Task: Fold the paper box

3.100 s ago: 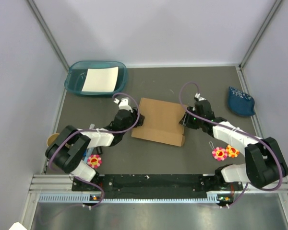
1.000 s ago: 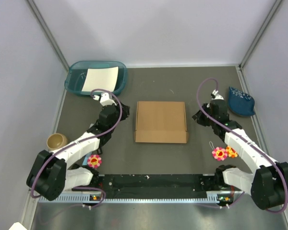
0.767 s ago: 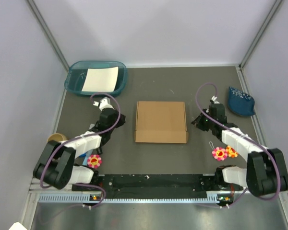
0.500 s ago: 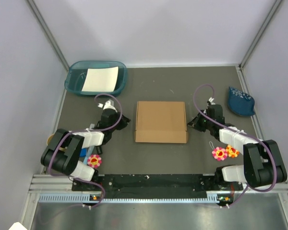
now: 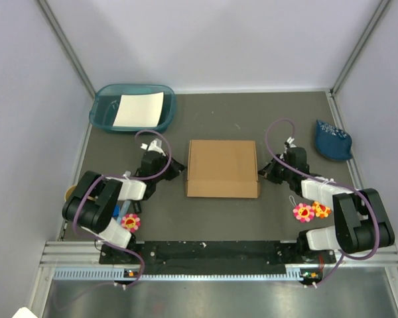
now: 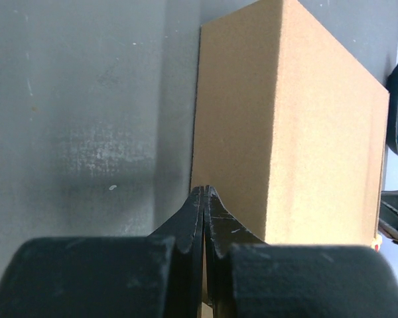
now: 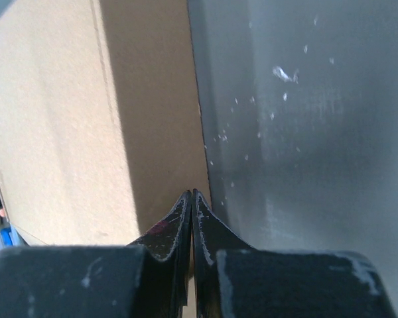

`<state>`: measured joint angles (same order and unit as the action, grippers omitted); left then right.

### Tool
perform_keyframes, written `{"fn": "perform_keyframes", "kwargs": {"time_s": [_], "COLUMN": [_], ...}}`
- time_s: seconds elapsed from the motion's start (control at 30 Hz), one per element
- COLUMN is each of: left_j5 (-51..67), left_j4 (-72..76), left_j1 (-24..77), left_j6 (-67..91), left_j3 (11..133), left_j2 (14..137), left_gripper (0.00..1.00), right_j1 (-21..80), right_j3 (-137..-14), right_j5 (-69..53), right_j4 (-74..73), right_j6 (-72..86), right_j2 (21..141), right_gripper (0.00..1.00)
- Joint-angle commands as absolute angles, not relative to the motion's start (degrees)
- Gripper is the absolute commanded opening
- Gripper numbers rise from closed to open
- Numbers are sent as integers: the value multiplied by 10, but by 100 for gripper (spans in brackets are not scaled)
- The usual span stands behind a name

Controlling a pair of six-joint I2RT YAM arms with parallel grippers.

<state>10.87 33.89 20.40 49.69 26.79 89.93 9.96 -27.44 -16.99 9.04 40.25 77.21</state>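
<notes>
Where the arms are bolted at the near edge of the bench (image 5: 219,222), a pink-and-yellow flower-shaped piece (image 5: 131,222) lies by the left base. Two more flower-shaped pieces (image 5: 310,211) lie beside the right forearm.

Mid-bench: the paper box (image 5: 222,167) lies flat at centre, lid side up, folded shut as far as the overhead view shows. Its edges run approx. square to the bench edge. It sits between the two grippers.

Left gripper (image 6: 204,193): fingers pressed together, nothing between them. The tip is low at the box's left side wall, about midway along it. Contact w/ the cardboard can't be confirmed from the wrist view.

Right gripper (image 7: 191,194): likewise closed tight and holding nothing. The tip is at the foot of the box's right side wall. Touching or just short: can't tell.

Both forearms lie low over the bench, angled in toward the box from either side.

Further back, right: a dark blue item (image 5: 331,139) lies close to the side rail, well apart from the box.

Far left corner: a teal tray (image 5: 99,114) w/ a white paper sheet (image 5: 139,109) lying inside it, apart from the box and both arms.
</notes>
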Motion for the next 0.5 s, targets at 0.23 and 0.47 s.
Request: {"fn": "perform_keyframes", "kwargs": {"time_s": [0.23, 0.47], "left_j5": [167, 156], "left_j4": [424, 423], "left_j1": [203, 206], "left_j6": [519, 517], "left_j3": [258, 231], "left_j2": [903, 898], "left_gripper": [0, 0], "right_j1": [97, 97], "right_j3": [-249, -249], "right_j5": [-185, -171], "right_j4": [140, 132], "right_j6": [408, 405], "right_j2": [752, 739], "right_gripper": [0, 0]}}
